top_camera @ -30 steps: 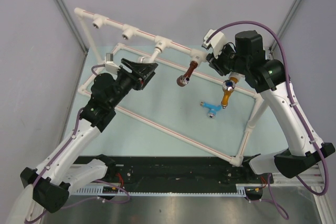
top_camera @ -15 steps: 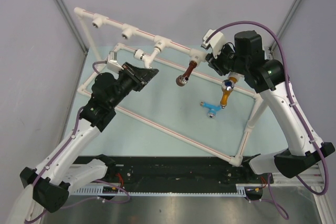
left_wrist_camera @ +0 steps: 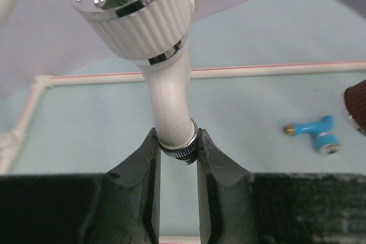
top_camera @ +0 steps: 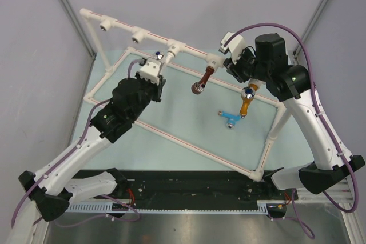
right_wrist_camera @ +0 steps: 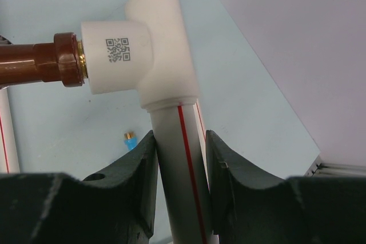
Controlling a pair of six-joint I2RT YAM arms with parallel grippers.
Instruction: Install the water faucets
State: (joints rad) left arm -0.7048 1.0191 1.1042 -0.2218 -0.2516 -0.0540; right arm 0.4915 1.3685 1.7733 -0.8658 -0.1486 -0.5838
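Left hand grips white faucet; right hand clamps pipe under QR-coded tee.

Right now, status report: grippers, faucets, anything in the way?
Left gripper shut on white plastic faucet. Right gripper shut on red-striped white pipe. Brown plastic faucet seated in tee. Nothing seen blocking.

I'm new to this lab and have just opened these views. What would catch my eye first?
The left pincer grips a white faucet by its silvery ringed end, up by the top rail of the pipe frame. The right pincer clamps a frame pipe just below the tee that carries a brown faucet. A light blue faucet lies loose on the table inside the frame.
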